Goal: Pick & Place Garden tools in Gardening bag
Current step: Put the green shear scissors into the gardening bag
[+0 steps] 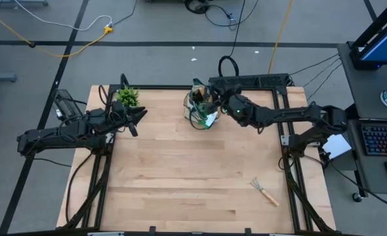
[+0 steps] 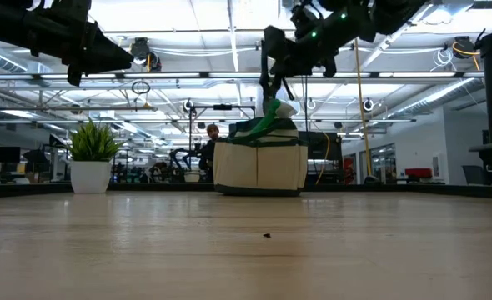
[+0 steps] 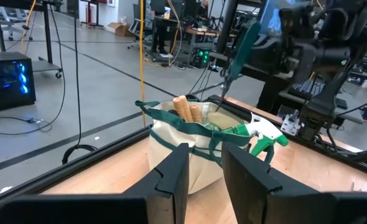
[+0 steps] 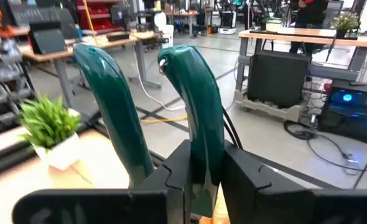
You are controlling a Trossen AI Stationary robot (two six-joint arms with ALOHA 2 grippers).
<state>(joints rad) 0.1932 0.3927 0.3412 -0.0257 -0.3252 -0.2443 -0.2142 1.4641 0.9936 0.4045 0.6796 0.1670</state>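
Observation:
The beige gardening bag (image 1: 200, 108) with dark green trim stands at the table's far middle. It also shows in the left wrist view (image 3: 183, 146), holding wooden tool handles (image 3: 186, 111) and the green spray bottle with a white nozzle (image 3: 258, 134). My right gripper (image 4: 203, 168) is over the bag (image 2: 261, 165), shut on pruning shears with teal-green handles (image 4: 196, 87). My left gripper (image 3: 205, 180) is open and empty, raised near the potted plant (image 1: 128, 97). A wooden-handled hand rake (image 1: 265, 191) lies flat at the table's near right. My right gripper pinches one teal handle of the shears (image 4: 207, 152) between its two fingers; the other handle (image 4: 112, 106) stands outside one finger. The fingers come about level from the table's right. The shears are lifted clear; their handles (image 3: 244, 43) are tilted and their dark end (image 3: 224, 90) points down at the bag's mouth.
The small potted plant (image 2: 92, 158) stands at the table's far left, just by my left gripper (image 1: 138, 118). Bare wood lies across the middle and near part of the table (image 1: 180, 177). Black frame rails run along the table's sides.

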